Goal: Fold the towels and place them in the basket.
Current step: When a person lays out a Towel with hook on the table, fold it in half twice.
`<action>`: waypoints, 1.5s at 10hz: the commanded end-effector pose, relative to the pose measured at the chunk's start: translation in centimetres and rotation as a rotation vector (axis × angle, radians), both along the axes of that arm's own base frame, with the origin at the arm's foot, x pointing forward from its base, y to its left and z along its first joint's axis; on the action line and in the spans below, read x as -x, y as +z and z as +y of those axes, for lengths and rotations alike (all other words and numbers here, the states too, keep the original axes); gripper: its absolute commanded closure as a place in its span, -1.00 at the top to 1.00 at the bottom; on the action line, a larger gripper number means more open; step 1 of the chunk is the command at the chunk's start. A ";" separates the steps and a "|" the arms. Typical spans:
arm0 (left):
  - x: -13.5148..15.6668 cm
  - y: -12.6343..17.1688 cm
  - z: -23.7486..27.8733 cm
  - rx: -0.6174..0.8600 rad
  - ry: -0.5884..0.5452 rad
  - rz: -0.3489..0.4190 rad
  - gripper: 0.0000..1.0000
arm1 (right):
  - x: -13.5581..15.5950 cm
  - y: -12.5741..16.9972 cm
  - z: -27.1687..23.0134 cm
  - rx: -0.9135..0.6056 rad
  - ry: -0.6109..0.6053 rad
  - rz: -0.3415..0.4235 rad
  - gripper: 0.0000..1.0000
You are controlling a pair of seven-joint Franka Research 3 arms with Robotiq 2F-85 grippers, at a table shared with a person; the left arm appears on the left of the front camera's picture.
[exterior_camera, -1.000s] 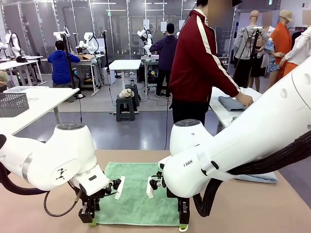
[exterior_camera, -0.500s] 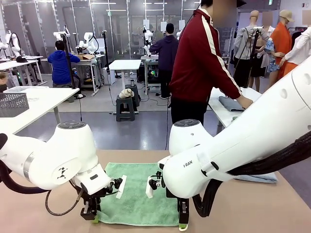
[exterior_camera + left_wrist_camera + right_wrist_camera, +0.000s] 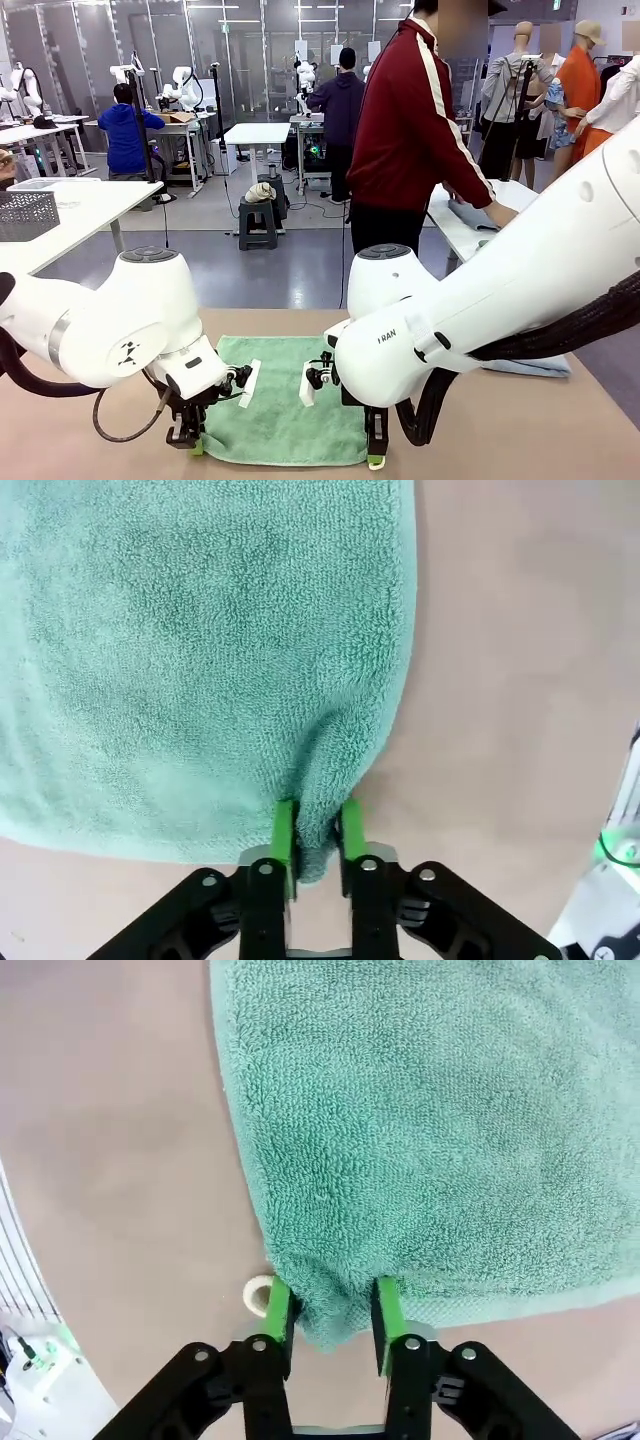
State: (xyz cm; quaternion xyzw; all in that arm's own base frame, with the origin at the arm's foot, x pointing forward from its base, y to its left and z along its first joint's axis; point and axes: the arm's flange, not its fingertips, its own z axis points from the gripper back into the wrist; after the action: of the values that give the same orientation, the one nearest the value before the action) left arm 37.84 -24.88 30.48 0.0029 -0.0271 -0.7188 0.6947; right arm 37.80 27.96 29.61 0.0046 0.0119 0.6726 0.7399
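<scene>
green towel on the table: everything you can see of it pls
The green towel is teal-green terry cloth, rectangular, lying spread flat and unfolded on the tan table between the two arms. Its two near corners are bunched up: the left jaws pinch one tight, and the right jaws are shut on the other.

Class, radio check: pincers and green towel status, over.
Left pincer shut on green towel, near corner. Right pincer shut on its other near corner. Nothing blocking.
</scene>
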 end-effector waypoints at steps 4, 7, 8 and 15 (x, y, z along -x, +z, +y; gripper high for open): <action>-0.6 1.0 0.4 -0.030 0.005 0.026 -1.00 | 0.5 0.8 0.0 0.010 -0.031 0.002 -1.00; -0.8 1.6 0.6 -0.036 -0.008 0.015 -1.00 | 1.4 2.4 0.1 -0.002 -0.020 0.001 -1.00; -0.8 1.9 0.5 -0.023 -0.014 -0.002 -1.00 | 1.6 2.9 0.2 -0.017 -0.012 -0.031 -1.00; -4.4 6.7 2.0 -0.019 0.058 -0.111 -1.00 | -3.4 6.5 -1.3 -0.028 0.043 -0.122 -1.00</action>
State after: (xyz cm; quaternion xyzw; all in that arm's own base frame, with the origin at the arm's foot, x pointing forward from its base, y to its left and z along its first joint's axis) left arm 41.43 -23.29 37.09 0.0297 -0.0665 -0.7013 0.7091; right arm 39.92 26.90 36.19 -0.0262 -0.0393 0.6731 0.7380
